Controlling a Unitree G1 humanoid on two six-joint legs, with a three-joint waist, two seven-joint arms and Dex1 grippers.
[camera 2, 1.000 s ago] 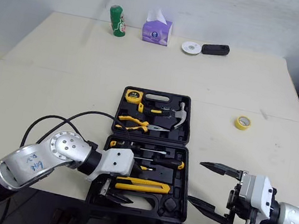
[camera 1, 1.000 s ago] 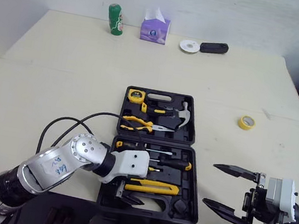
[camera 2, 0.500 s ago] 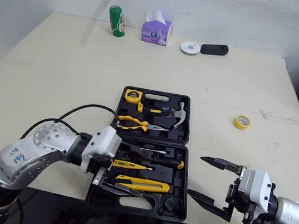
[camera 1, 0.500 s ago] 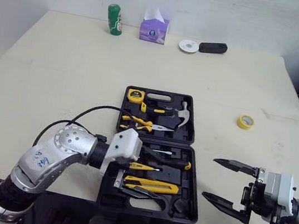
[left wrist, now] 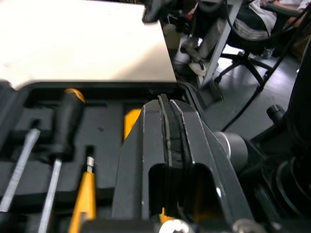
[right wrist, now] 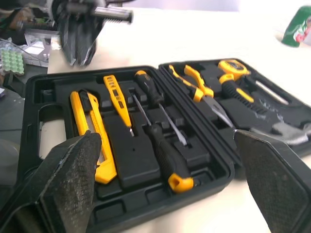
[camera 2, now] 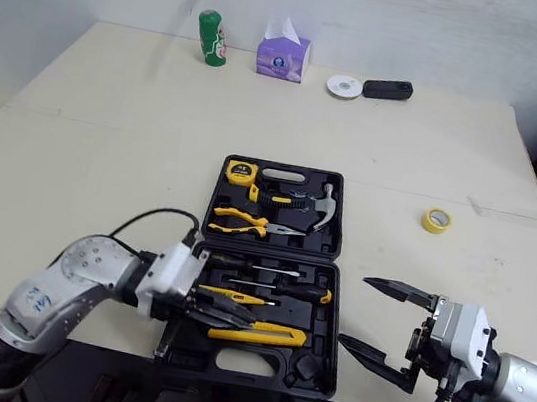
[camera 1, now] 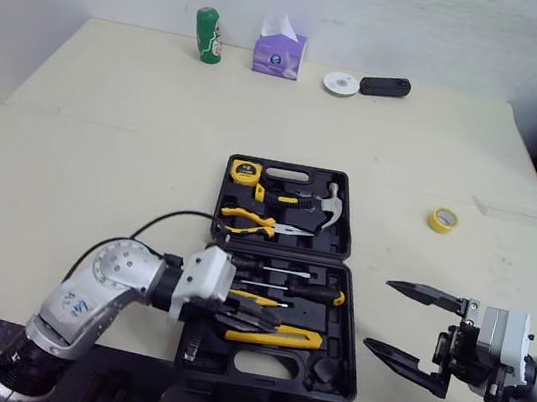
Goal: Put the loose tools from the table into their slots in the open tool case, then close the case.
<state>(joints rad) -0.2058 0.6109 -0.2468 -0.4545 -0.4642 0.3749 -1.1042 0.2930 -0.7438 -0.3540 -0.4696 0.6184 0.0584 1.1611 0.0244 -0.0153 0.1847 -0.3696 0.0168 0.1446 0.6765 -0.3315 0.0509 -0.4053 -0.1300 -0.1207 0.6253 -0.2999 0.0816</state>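
Tool case (camera 1: pixel 347 364) of black moulded plastic, lying open and flat near the front edge of the bench (camera 1: pixel 106 136), its two halves hinged across the middle. The left arm, cased in silver metal, rises from the lower left and bends at the elbow, with a black cable (camera 1: pixel 159 220) looping over the bench beside it. The left tool (left wrist: pixel 170 104) points across the left part of the near half, its two black fingers pressed together along a thin seam, with nothing seen between them. Whether it touches the tray cannot be told. The right tool (camera 1: pixel 378 314) hangs just beside the case's right edge, its pointed fingers spread wide apart and facing the case.

The near half holds a yellow utility knife (camera 1: pixel 273 336), a slim yellow tester (camera 1: pixel 254 299) and a black-handled screwdriver (camera 1: pixel 310 293) with a yellow cap. The far half holds yellow-gripped pliers (camera 1: pixel 250 222), a steel claw hammer (camera 1: pixel 327 202) and a yellow tape measure (camera 1: pixel 244 169). A roll of yellow tape (camera 1: pixel 442 219) lies loose on the bench, well apart to the right.

The bench is smooth, matt and cream. At its far edge, against a pale wall, stand a green can (camera 1: pixel 208 35), a purple tissue box (camera 1: pixel 278 53), a white disc (camera 1: pixel 340 82) and a black oblong object (camera 1: pixel 385 85).
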